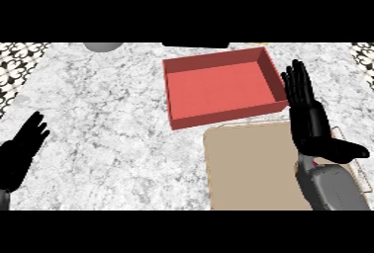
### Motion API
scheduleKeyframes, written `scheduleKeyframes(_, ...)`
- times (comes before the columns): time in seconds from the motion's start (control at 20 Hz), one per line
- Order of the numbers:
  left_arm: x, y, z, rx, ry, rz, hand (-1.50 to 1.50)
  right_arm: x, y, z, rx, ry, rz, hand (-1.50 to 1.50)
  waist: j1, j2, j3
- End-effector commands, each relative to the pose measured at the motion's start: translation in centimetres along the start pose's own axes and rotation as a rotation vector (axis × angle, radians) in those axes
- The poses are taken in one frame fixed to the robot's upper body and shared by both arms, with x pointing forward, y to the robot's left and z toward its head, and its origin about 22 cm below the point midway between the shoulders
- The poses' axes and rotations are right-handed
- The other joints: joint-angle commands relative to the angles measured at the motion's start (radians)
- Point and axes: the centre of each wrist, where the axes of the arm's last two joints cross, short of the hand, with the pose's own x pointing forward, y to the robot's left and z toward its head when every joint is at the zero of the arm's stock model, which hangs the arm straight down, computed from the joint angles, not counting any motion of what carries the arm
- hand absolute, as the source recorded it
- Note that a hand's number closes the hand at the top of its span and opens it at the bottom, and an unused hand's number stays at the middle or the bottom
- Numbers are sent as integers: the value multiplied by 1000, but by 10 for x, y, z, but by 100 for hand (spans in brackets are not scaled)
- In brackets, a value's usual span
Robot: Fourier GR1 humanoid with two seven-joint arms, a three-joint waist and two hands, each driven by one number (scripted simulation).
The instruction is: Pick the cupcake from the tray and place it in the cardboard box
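Observation:
A tan tray (248, 168) lies at the lower right of the marble counter. Just beyond its far edge stands an open red box (219, 89) with nothing inside. My right hand (310, 123) hovers over the tray's right side, open, with straight fingers pointing toward the box's right wall and the thumb stretched out to the right. No cupcake shows plainly. Only a small pink sliver (315, 161) peeks out under the right wrist, and I cannot tell what it is. My left hand (22, 146) rests open at the lower left edge, fingers up.
A grey round object (102, 46) and a dark flat object (196, 44) sit at the counter's far edge. Patterned tile (18, 59) borders the counter at the upper left and upper right corners. Bare marble (110, 123) spreads between the left hand and the tray.

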Motion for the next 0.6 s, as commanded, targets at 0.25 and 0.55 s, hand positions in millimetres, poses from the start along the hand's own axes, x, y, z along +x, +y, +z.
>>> scheduleKeyframes(0.25,20,-44,7,11,-316,-228,0,42,-31,-30,420,-93,-120,-150,-41,10,15)
scheduleKeyframes(0.55,9,-92,9,-29,-248,-189,0,-31,-79,18,27,82,162,-150,-42,16,14)
